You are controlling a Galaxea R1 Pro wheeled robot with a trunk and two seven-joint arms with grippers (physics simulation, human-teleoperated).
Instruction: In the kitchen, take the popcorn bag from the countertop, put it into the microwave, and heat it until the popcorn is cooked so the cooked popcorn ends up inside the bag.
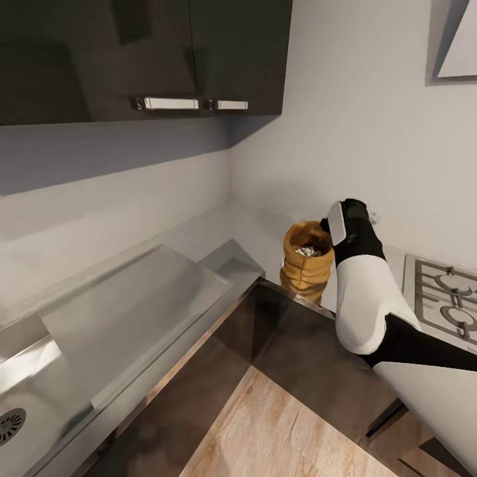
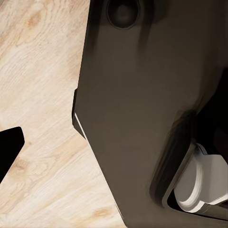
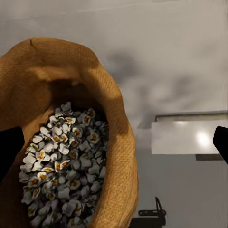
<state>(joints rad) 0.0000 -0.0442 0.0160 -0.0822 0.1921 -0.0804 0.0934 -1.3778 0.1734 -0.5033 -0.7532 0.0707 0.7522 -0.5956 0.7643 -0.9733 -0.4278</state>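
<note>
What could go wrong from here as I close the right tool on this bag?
The popcorn bag stands at the countertop's front edge, so a push from the right tool might tip it to the floor. Its mouth is open with popcorn heaped inside; tilting could spill it. In the right wrist view only one fingertip seems to be over the sack, so the grasp may be off-centre.

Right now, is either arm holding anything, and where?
Cannot be told: the right gripper is at the mustard-yellow crinkled popcorn sack's rolled rim, but no closed hold shows.

Open popcorn bag (image 3: 111, 156) holds popcorn (image 3: 64, 166) on the countertop (image 3: 180, 61).
</note>
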